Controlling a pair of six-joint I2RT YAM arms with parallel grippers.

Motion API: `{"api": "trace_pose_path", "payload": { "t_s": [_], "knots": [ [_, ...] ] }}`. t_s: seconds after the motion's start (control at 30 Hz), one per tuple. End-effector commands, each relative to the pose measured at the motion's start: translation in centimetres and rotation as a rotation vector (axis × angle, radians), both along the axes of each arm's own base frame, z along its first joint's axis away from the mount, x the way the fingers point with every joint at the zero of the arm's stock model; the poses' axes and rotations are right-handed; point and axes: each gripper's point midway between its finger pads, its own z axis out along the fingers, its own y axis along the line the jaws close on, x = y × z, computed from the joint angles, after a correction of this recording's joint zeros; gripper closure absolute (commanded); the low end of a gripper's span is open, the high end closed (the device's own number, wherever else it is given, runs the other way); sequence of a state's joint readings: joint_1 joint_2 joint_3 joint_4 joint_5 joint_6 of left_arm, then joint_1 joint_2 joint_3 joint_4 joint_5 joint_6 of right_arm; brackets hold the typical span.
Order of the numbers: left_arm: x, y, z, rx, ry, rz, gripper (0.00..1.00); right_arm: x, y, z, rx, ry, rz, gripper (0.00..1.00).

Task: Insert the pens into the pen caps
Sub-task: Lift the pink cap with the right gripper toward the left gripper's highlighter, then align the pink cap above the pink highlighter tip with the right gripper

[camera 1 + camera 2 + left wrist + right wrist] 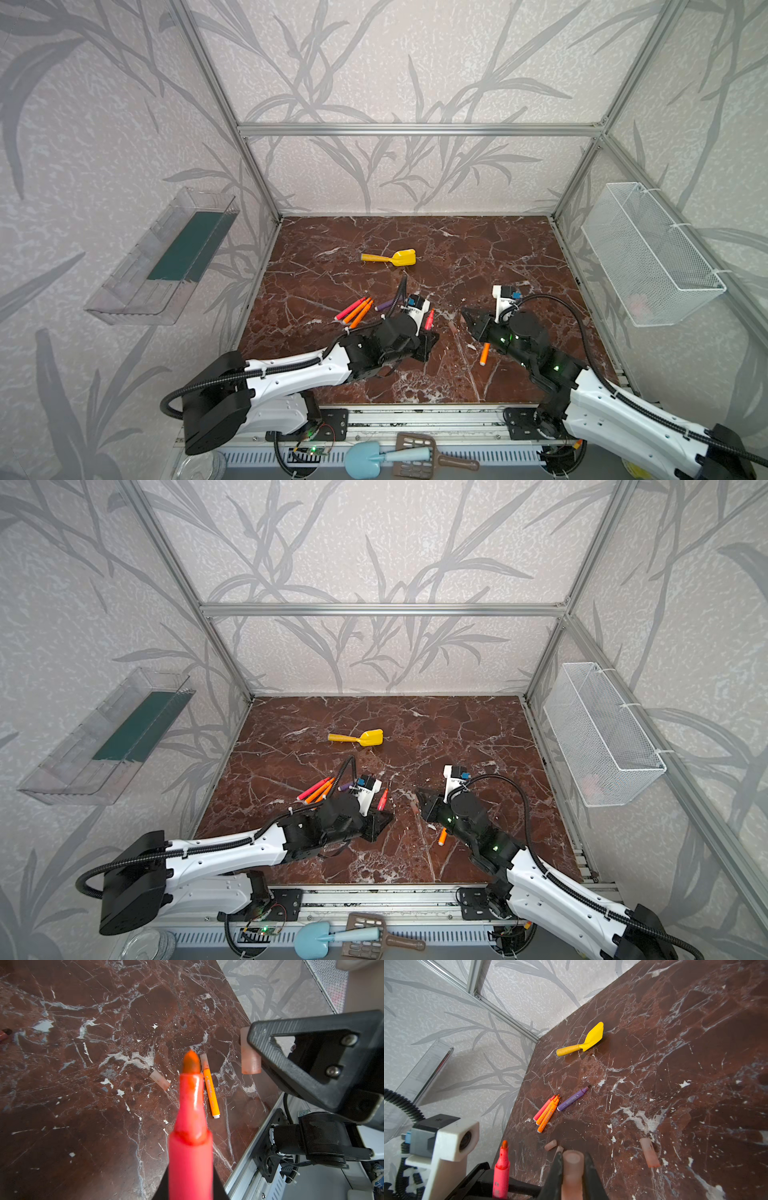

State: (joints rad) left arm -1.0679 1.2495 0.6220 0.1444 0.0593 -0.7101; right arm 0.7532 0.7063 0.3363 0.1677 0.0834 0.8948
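My left gripper is shut on a pink-red pen that points tip-up. My right gripper is shut on a translucent pinkish pen cap, a short way right of the pen's tip. One pink and two orange pens lie bunched at the left beside a purple pen. An orange pen with a cap on its tip lies under my right arm. Loose caps lie on the marble.
A yellow toy shovel lies toward the back of the marble table. A white wire basket hangs on the right wall and a clear tray on the left. A blue scoop and a brown slotted shovel lie beyond the front rail.
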Motion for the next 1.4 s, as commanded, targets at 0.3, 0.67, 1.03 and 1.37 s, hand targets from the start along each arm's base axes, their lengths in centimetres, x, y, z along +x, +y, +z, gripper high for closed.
{"api": "trace_pose_path", "payload": {
  "t_s": [0.3,0.67,1.03,1.37],
  "knots": [
    [-0.9,-4.1,0.1,-0.055,0.023,-0.074,1.0,0.4,-0.7,3.2,0.194,-0.089,-0.06,0.95],
    [-1.3,-5.1,0.1,-0.076,0.03,-0.093,1.0,1.5,0.4,2.6,0.183,-0.059,-0.06,0.97],
    [-1.3,-5.4,0.6,-0.09,0.023,-0.094,1.0,2.4,0.8,2.9,0.199,-0.067,-0.078,0.99],
    [-1.2,-5.6,1.1,-0.093,0.013,-0.098,1.0,2.2,0.9,2.9,0.212,-0.064,-0.07,1.0]
  ]
}}
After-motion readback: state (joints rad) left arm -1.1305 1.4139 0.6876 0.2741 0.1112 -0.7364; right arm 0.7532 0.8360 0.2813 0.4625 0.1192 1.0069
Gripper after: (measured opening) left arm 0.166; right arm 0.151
